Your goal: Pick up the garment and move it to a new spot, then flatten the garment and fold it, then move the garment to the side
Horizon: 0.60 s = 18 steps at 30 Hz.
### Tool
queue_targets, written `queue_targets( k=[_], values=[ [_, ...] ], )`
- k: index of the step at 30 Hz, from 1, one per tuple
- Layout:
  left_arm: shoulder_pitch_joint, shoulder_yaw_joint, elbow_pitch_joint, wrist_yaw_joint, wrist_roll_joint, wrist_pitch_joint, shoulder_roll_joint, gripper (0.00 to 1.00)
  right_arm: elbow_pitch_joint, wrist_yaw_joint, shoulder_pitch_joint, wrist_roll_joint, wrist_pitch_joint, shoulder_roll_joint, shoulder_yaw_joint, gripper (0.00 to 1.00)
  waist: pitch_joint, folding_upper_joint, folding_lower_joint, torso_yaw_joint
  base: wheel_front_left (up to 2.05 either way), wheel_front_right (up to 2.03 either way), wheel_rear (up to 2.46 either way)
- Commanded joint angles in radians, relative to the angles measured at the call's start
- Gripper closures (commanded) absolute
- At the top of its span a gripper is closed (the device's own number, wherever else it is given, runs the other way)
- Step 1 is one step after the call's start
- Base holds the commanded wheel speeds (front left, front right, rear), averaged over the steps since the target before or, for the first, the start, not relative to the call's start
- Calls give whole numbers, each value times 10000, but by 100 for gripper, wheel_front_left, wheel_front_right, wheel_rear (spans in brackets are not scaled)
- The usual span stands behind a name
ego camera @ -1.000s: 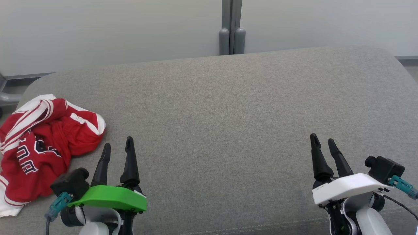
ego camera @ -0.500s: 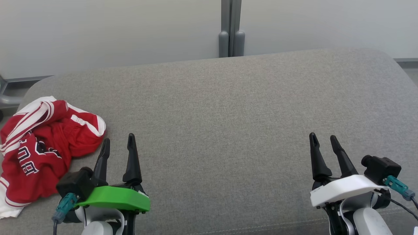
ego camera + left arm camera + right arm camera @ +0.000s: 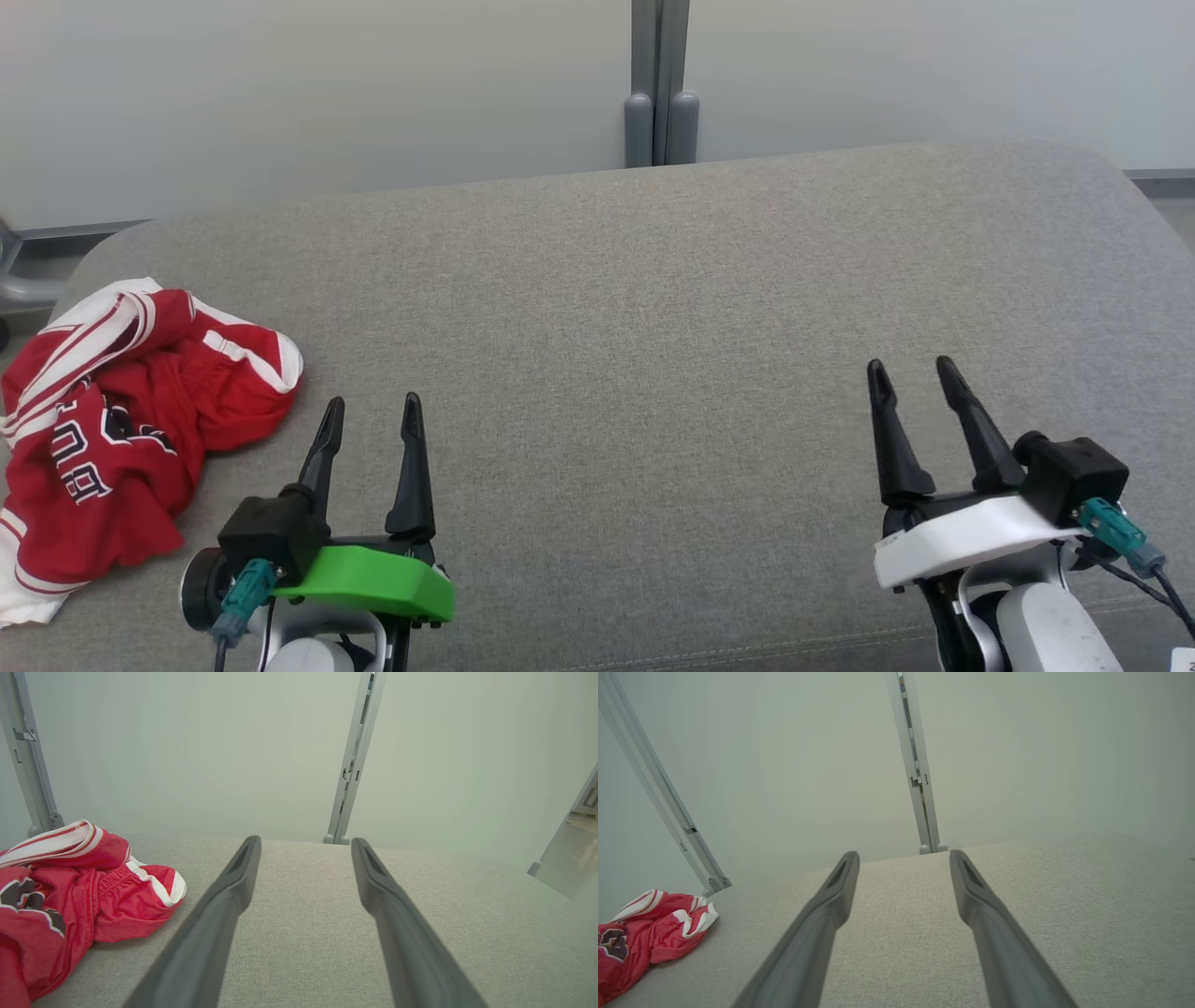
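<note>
Red garment with white stripes and dark lettering, grey woven cushion, pale wall

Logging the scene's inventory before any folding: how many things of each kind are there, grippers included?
red-and-white sports garment: 1
grippers: 2, the left gripper and the right gripper, both open
grey upholstered seat: 1
Total: 4

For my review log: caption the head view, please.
Red garment crumpled at left of cushion; left gripper and right gripper open, empty.
</note>
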Motion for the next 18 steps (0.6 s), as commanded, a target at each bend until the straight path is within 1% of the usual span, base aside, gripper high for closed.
queue_targets(
  k=[1, 4, 9, 18],
  values=[
    [-50, -88, -53, 60, 327, -126, 46, 0, -221, 1, -90, -293, -110, -59, -130, 0, 6, 0, 0, 8, 0, 0, 0],
    [-54, -163, -66, 88, 569, -192, 54, 0, -263, 1, -27, -525, -188, -68, -304, 0, 5, 0, 0, 9, 0, 0, 0],
    [-56, -295, -52, 126, 963, -306, 64, 0, 115, 1, 33, -856, -300, -87, -349, 0, -31, 0, 0, 10, 0, 0, 0],
    [58, -415, 35, 214, 1623, -497, 85, 0, 438, 0, 49, -1369, -500, -118, -195, 0, -171, 0, 0, -28, 0, 0, 0]
  ],
)
